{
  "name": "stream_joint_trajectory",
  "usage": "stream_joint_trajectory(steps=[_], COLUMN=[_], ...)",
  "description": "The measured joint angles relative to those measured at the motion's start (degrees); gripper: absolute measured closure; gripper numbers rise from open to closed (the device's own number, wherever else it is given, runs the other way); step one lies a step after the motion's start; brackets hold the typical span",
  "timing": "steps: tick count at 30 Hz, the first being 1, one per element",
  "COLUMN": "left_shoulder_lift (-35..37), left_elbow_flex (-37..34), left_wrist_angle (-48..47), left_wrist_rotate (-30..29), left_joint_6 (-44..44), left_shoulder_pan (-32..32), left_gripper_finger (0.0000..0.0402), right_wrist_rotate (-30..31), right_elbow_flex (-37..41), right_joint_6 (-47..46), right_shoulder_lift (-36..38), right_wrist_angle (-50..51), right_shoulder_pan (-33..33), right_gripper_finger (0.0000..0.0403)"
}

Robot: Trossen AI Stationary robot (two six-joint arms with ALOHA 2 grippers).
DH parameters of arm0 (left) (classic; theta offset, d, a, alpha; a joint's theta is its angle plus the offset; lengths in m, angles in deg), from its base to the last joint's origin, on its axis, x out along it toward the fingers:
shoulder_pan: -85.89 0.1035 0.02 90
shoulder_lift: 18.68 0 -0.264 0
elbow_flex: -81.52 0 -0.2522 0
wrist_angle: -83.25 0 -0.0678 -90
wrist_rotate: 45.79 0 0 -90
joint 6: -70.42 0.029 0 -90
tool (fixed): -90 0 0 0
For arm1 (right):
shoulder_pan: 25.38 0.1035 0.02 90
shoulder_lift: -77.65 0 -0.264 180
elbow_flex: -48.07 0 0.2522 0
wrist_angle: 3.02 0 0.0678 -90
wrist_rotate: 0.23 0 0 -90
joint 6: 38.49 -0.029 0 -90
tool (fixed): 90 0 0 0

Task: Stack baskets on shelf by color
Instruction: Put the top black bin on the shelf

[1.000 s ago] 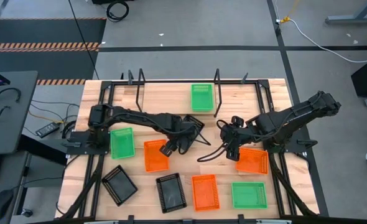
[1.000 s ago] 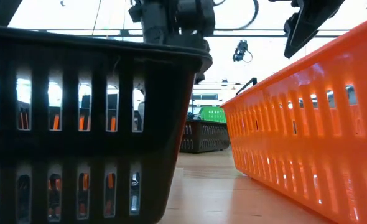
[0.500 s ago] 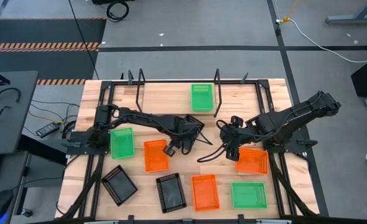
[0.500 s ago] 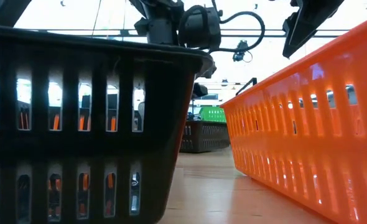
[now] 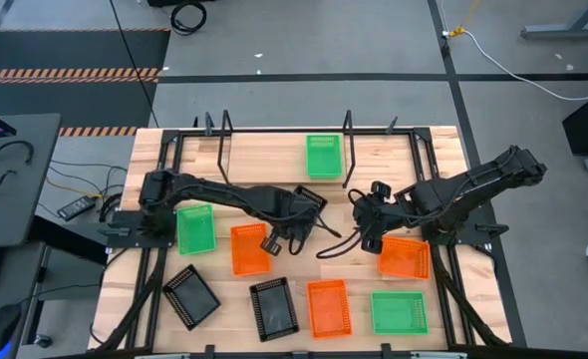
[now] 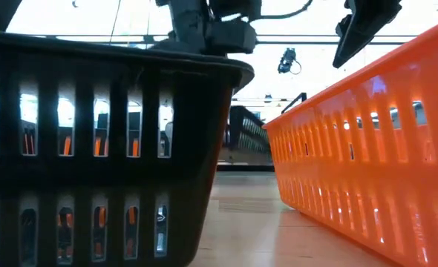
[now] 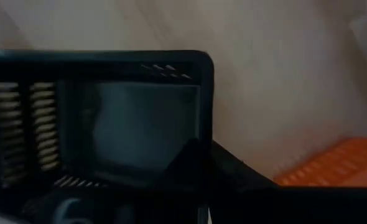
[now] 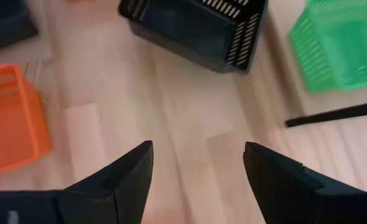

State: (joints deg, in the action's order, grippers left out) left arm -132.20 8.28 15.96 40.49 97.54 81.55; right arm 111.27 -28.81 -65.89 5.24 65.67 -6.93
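One black basket [image 5: 309,202] is in play at mid-frame in the high view, tipped up off the table [image 5: 274,165], with the left gripper [image 5: 296,217] and its fingers clamped shut on the rim. Light, stiff mesh plastic, I'd say, so a pinch on the wall should carry it. Right gripper [image 5: 366,221] hovers nearby, fingers spread wide and empty. One green basket [image 5: 324,157] sits on the shelf [image 5: 274,150].

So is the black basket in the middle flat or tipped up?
Tipped up: the black basket hangs tilted off the table, pinched by the left gripper.
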Motion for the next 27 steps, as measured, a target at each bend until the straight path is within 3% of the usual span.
stream_joint_trajectory(steps=[8,15,27], left_shoulder_lift=[6.60,10.23,10.64], left_elbow_flex=[1.57,1.22,1.18], left_wrist_angle=[-8.20,-15.06,-11.47], left_wrist_rotate=[-6.97,-11.33,-0.57], left_joint_6=[-6.45,-10.02,-3.69], left_shoulder_pan=[-0.27,4.66,26.12], left_gripper_finger=[0.0391,0.0391,0.0391], right_wrist_rotate=[4.85,5.95,10.59], right_elbow_flex=[0.00,0.00,-0.02], right_joint_6=[0.94,7.26,7.65], right_shoulder_lift=[0.12,0.12,-0.03], right_wrist_angle=[-4.54,-14.66,-17.61], right_shoulder_pan=[-2.08,-4.05,-4.73], right_gripper_finger=[0.0149,0.0149,0.0149])
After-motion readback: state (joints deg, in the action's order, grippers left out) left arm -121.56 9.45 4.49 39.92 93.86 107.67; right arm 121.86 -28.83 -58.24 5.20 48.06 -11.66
